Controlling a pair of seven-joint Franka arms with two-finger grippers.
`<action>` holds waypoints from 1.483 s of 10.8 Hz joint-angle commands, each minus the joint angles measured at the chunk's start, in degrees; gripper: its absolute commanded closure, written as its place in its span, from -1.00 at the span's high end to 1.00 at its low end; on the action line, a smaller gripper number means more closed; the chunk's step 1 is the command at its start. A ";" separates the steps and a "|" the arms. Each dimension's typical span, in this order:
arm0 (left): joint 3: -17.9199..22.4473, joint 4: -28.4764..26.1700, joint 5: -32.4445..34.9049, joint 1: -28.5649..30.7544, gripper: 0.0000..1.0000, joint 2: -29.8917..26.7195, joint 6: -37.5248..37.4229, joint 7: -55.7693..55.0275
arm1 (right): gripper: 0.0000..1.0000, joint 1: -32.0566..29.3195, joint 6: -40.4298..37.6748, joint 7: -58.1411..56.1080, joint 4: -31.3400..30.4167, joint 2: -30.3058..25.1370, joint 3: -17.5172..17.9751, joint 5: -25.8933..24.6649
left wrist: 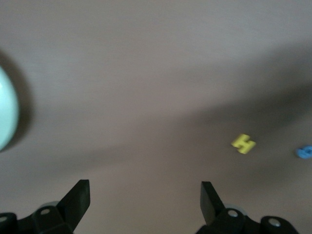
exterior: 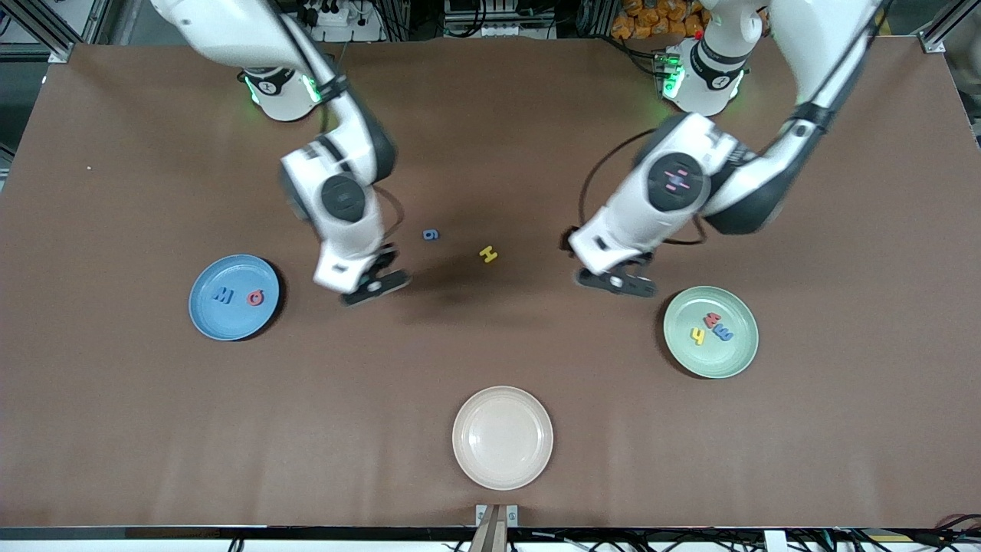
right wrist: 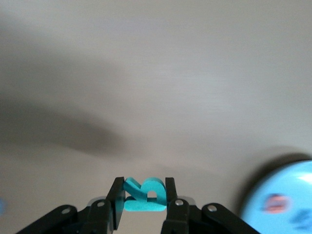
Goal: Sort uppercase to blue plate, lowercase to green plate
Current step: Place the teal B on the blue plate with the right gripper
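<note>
Teal letter R (right wrist: 144, 195), pinched in the right end effector (right wrist: 144, 197) above bare tabletop (exterior: 490, 115) near the blue plate (exterior: 205, 318), awaits carrying over and release there, while the left end effector (left wrist: 145, 202) waits spread.

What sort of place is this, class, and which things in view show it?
Probably a robotics lab: two arms work a brown-covered table, the right gripper shut on a teal R, the left gripper open, with aluminium framing and cables at the table's edge.
</note>
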 commanded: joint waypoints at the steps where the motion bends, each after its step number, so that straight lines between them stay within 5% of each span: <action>1: 1.54 1.34 -0.58 -6.97 1.00 3.56 6.44 -7.91 | -0.38 -0.51 0.34 -11.89 -0.82 -0.91 -7.52 -0.01; 3: 6.18 2.21 -0.66 -13.92 1.00 5.06 10.68 -11.99 | -0.38 -0.94 0.25 -18.31 -0.99 -1.00 -12.01 0.25; 6: 11.46 9.05 -0.75 -23.41 1.00 10.67 11.05 -22.77 | -0.38 -5.68 0.16 -25.80 -5.01 -0.47 -13.52 3.76; 8: 18.56 13.89 -1.01 -32.10 1.00 13.67 11.05 -30.17 | -0.34 -7.61 0.78 -28.43 -7.40 0.40 -13.96 4.21; 9: 21.47 16.00 -1.19 -35.80 1.00 14.98 11.05 -32.20 | -0.22 -8.41 2.17 -29.58 -9.24 0.41 -14.05 4.39; 10: 23.15 16.89 -1.10 -38.79 1.00 16.22 11.39 -33.96 | 0.23 -8.68 2.53 -29.33 -9.69 0.76 -14.14 4.82; 12: 27.28 17.86 -1.19 -43.90 1.00 17.72 14.11 -41.06 | 0.78 -8.33 2.28 -29.24 -9.26 1.11 -14.14 8.50; 16: 32.31 19.27 -1.45 -50.16 1.00 19.39 14.91 -56.27 | 0.79 -7.28 2.01 -28.72 -7.16 0.50 -11.95 10.62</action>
